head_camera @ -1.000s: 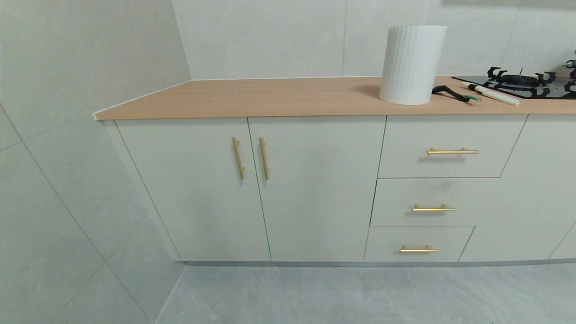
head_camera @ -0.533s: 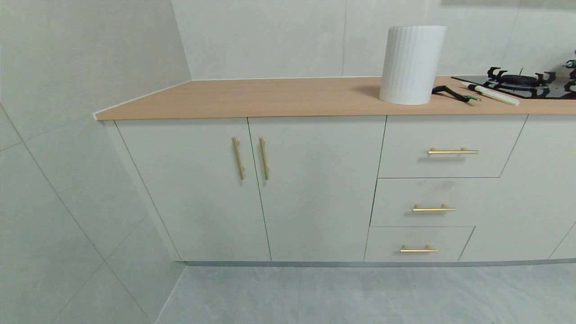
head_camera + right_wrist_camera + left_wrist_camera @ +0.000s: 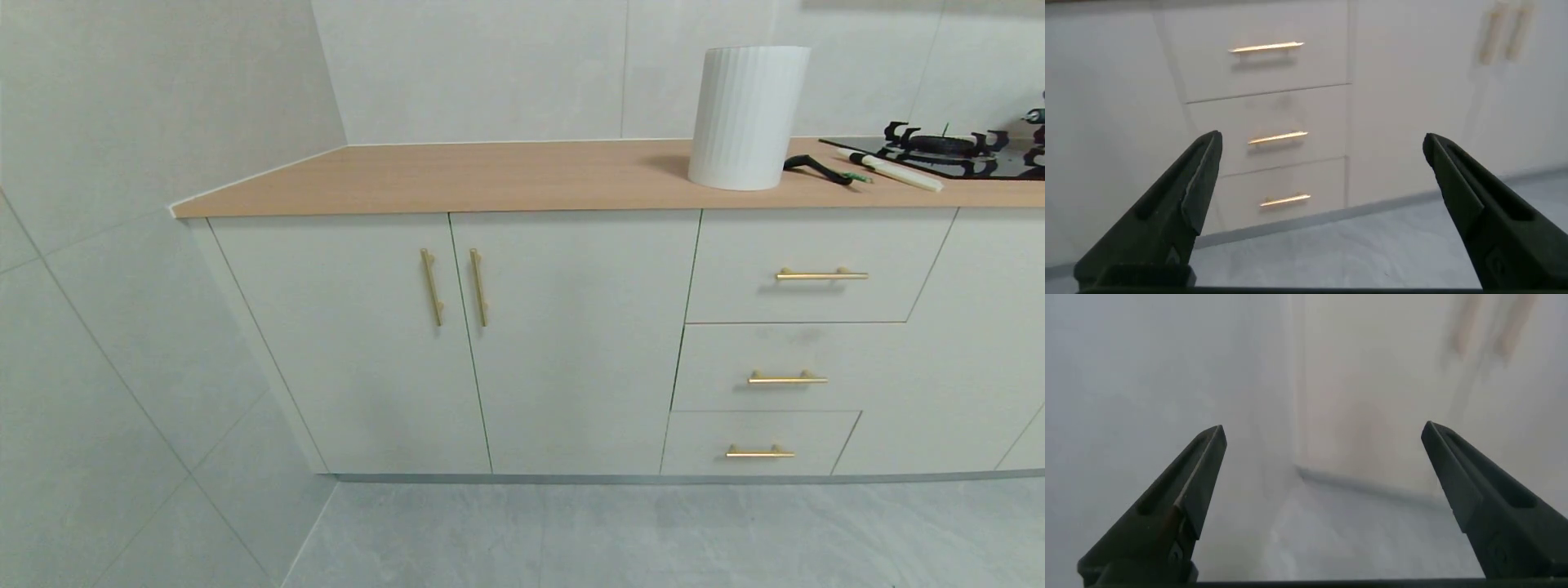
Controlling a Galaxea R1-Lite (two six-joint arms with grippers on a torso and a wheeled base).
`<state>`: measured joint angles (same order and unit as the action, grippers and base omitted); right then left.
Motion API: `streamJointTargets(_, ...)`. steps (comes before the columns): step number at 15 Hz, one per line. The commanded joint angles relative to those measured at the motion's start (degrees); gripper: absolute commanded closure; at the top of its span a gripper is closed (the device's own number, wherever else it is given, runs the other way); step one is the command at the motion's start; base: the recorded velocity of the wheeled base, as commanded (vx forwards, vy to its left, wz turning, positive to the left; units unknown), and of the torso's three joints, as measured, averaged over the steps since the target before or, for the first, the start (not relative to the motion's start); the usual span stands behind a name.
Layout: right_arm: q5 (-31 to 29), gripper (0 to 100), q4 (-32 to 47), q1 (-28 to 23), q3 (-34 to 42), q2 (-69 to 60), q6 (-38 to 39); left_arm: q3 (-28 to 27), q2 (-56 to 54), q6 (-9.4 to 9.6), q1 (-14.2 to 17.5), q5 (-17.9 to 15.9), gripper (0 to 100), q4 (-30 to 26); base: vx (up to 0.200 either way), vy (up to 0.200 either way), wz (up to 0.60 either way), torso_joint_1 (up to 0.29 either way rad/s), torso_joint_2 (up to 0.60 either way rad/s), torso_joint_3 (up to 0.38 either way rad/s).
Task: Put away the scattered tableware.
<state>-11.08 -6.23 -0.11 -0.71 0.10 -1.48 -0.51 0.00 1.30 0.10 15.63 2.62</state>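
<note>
Left gripper [image 3: 1323,431] and right gripper [image 3: 1321,137] hung low, jaws spread and empty, presumably ready for a pick: scattered utensils [image 3: 896,173] lay far right on the countertop [image 3: 490,175], beside the white holder [image 3: 747,118].

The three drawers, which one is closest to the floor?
The bottom drawer. It sits lowest in the stack, with the middle drawer and the top drawer above it. All three are shut.
</note>
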Motion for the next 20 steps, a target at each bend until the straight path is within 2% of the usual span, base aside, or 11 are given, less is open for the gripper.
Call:
streamJointTargets(1,1.94,0,2.71,0.02,0.71,-0.01,-0.99,0.51,0.0,-0.34,-0.01,-4.47,0,-0.25,0.0,0.0,0.0,0.0,0.0,0.0)
streamJointTargets(2,2.82,0,2.54,0.02,0.71,-0.01,-1.78,0.51,0.0,-0.86,-0.01,-7.72,0,-0.25,0.0,0.0,0.0,0.0,0.0,0.0)
streamJointTargets(3,3.61,0,2.19,0.11,0.71,0.08,-2.3,0.51,0.0,-1.13,-0.01,-12.38,0,-2.88,0.0,0.0,0.0,0.0,0.0,0.0)
streamJointTargets(11,10.73,0,4.91,0.46,0.71,0.61,-3.36,0.51,0.0,-1.13,-0.01,-12.55,0,-2.53,0.0,0.0,0.0,0.0,0.0,0.0)
streamJointTargets(14,11.52,0,5.0,0.29,0.71,0.08,-3.18,0.51,0.0,-1.92,-0.01,-12.55,0,-2.53,0.0,0.0,0.0,0.0,0.0,0.0)
streamJointTargets(19,11.43,0,5.0,0.29,0.71,-0.01,-2.92,0.51,0.0,-1.83,-0.01,-12.64,0,-2.53,0.0,0.0,0.0,0.0,0.0,0.0)
streamJointTargets(20,11.43,0,5.0,0.29,0.71,-0.01,-2.92,0.51,0.0,-1.83,-0.01,-12.64,0,-2.53,0.0,-0.2,0.0,0.007,0.0,0.002)
